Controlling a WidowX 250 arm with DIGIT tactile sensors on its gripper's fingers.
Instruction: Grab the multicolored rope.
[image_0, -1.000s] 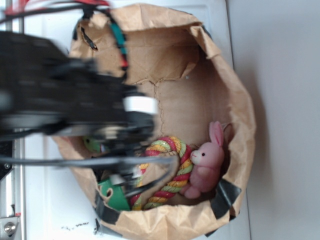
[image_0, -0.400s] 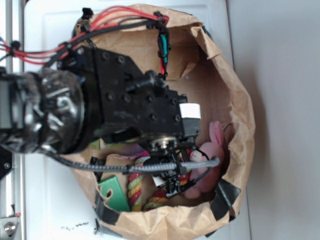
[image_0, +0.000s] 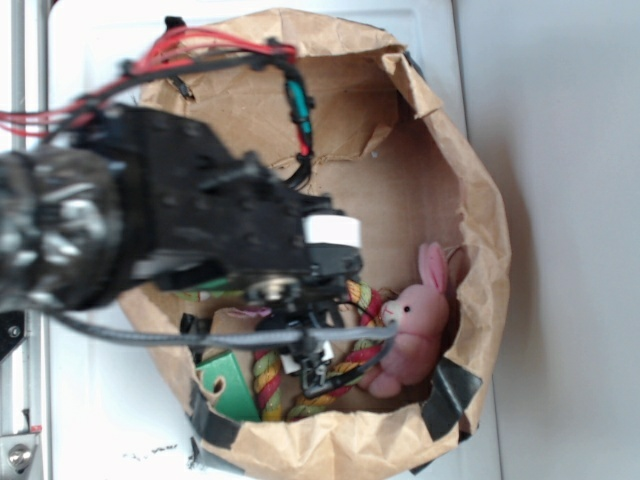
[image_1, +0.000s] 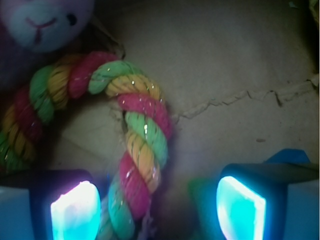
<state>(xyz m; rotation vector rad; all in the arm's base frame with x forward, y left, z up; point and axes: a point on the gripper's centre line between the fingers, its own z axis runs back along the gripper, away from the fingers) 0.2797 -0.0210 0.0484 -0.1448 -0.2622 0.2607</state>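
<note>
The gripper (image_1: 159, 207) is released, jaws wide at the bottom of the wrist view. The multicolored rope (image_1: 142, 145) runs between them, untouched, the pink bunny (image_1: 42, 20) upper left

rope (image_1: 142, 135) in bag (image_0: 480, 240) — beside bunny (image_0: 412, 325) | tool (image_1: 160, 205) above — one end between its fingers

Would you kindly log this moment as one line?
gripper: open | multicolored rope: between fingers, ungrasped | pink bunny: beside rope | paper bag: holds all

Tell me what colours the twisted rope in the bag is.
The multicolored rope has red, yellow and light-green strands, clearest in the wrist view.
</note>
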